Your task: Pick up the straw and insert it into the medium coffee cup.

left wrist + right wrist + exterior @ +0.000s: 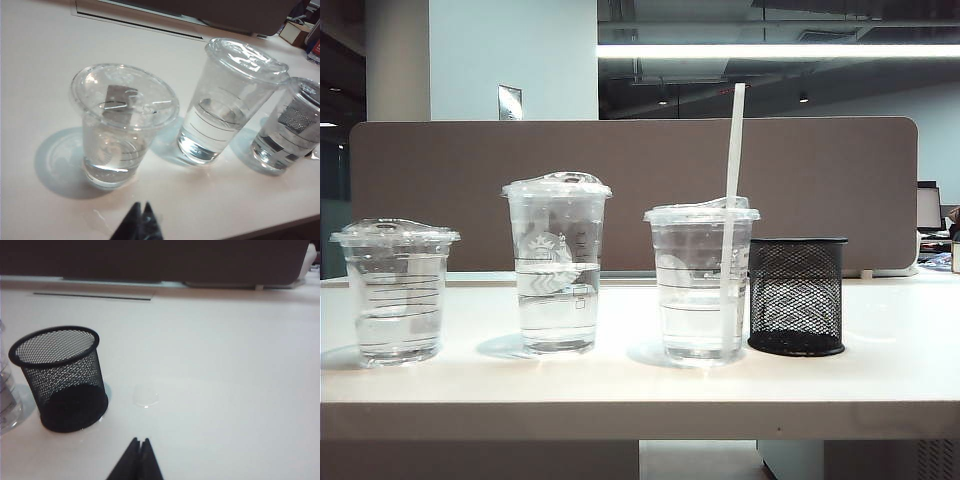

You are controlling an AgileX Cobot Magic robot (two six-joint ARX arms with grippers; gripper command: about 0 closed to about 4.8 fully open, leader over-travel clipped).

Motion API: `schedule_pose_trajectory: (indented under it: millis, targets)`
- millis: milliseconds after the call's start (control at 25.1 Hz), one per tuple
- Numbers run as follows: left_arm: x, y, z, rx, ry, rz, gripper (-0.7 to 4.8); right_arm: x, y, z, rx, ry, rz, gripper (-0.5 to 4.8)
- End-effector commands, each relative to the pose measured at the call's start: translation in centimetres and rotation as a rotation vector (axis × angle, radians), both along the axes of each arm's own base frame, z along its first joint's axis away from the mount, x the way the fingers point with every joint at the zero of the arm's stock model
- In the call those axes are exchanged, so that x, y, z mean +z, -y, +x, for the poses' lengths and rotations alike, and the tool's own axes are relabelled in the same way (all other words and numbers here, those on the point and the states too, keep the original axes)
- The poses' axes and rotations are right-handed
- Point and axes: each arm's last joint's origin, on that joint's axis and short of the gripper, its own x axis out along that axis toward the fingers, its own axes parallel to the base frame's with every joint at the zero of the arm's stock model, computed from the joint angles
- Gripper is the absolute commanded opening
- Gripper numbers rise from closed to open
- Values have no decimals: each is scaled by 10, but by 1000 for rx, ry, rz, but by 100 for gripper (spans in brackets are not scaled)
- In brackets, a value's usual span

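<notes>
1. The straw (731, 205) stood tilted slightly in the medium coffee cup (700, 285), right of centre in the exterior view, its top rising well above the lid and its lower part showing through the clear wall down to the cup's base.
2. The medium coffee cup held water to about a third of its height and sat on the white bench (620, 385), just beside a black mesh pen holder (797, 296) on its right.
3. Left of it in the same view stood the tall logo cup (557, 265), and at the far left the short cup (396, 291); both were lidded and partly filled with water.
4. Neither arm showed in the exterior view.
5. The left gripper (140, 212) appeared at the bottom centre of the left wrist view, its dark jaws pressed together to a point, holding nothing, above the bench in front of the short cup (122, 125).
6. In that view the tall logo cup (227, 100) stood to the right, and the medium coffee cup (290, 127) showed at the right edge.
7. The right gripper (140, 447) sat at the bottom centre of the right wrist view, jaws likewise pressed together and empty, over bare bench (225, 380).
8. The black mesh pen holder (59, 377) stood at the left of that frame, empty inside.
</notes>
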Motion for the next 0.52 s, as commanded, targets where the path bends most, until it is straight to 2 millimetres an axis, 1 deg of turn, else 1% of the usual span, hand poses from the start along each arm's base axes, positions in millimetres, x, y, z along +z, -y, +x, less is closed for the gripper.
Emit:
schedule_pose_trajectory:
  millis: [40, 159, 239, 278, 517]
  targets:
    - [2, 0, 0, -5, 14, 2, -4, -2, 0, 0, -4, -21, 2, -1]
    - [2, 0, 0, -5, 14, 2, -4, -2, 1, 0, -24, -27, 22, 0]
    - [2, 0, 0, -5, 14, 2, -4, -3, 2, 0, -87, -33, 82, 0]
    - [2, 0, 0, -5, 14, 2, -4, -3, 4, 0, -148, -39, 119, 0]
    - [2, 0, 0, -5, 14, 2, -4, -7, 4, -1, -156, -79, 112, 0]
